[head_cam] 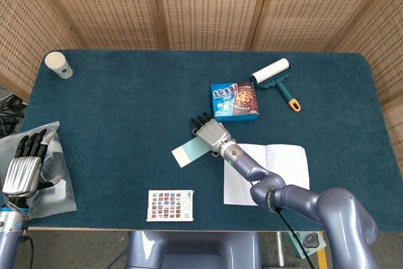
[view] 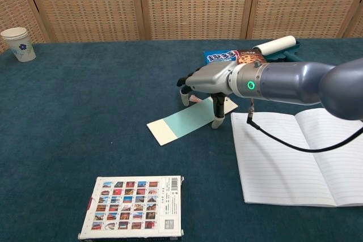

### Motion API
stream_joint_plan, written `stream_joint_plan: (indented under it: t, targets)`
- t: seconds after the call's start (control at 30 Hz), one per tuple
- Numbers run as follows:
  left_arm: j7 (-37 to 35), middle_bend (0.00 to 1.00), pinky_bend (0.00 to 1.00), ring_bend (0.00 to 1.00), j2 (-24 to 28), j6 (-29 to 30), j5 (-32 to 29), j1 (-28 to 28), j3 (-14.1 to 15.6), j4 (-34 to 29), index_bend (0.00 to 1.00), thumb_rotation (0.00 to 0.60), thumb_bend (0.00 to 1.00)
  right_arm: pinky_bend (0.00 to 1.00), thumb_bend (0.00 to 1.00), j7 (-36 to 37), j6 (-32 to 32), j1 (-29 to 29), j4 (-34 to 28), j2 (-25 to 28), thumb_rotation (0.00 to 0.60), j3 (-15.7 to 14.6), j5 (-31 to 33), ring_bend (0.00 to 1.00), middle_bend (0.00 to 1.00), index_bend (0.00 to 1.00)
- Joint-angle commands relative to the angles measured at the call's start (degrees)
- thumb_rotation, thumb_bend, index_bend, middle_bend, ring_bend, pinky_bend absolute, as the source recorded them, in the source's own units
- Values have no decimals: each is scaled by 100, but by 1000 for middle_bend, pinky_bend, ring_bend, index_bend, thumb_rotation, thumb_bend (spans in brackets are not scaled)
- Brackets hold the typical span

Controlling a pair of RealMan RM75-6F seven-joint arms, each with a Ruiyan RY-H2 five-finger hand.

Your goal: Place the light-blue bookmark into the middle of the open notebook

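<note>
A dark teal, felt-covered counter (head_cam: 126, 111) carried scattered items in front of woven cane screens. A white paper cup (head_cam: 58, 64) stood at its far left corner. A blue cookie box (head_cam: 235, 100) lay near the middle, with a white lint roller with a teal and orange handle (head_cam: 274, 77) just beyond it to the right. A thin box printed with rows of small colourful pictures (view: 133, 207) lay at the near edge. The open lined notebook (view: 295, 157) lay flat at the near right, its pages bare. The light-blue paper bookmark with a cream end (view: 184, 122) lay flat on the counter just left of the notebook, not on it. The right hand (view: 207, 83) hovered over the bookmark's far end, fingers spread and pointing down, one fingertip (view: 217, 123) touching or nearly touching the strip; it gripped nothing. The left hand (head_cam: 24, 165) rested open, empty, over a clear crumpled plastic bag (head_cam: 53, 184) at the counter's left edge.
</note>
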Motion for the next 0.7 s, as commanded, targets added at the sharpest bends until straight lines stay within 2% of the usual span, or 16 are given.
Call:
stream_joint_plan:
  t: [0.03,0.7]
  targets:
    - [-7,0,0,0,0,13,11,0,0,0,0,600,41,17,167,-25,19,11,-20,-1,600,-13,26,0,0,308]
    - [-43,0,0,0,9,-1,-9,-7,3,6,0,600,41,17,168,-20,14,74,93,-119,600,-111,120,0,0,303]
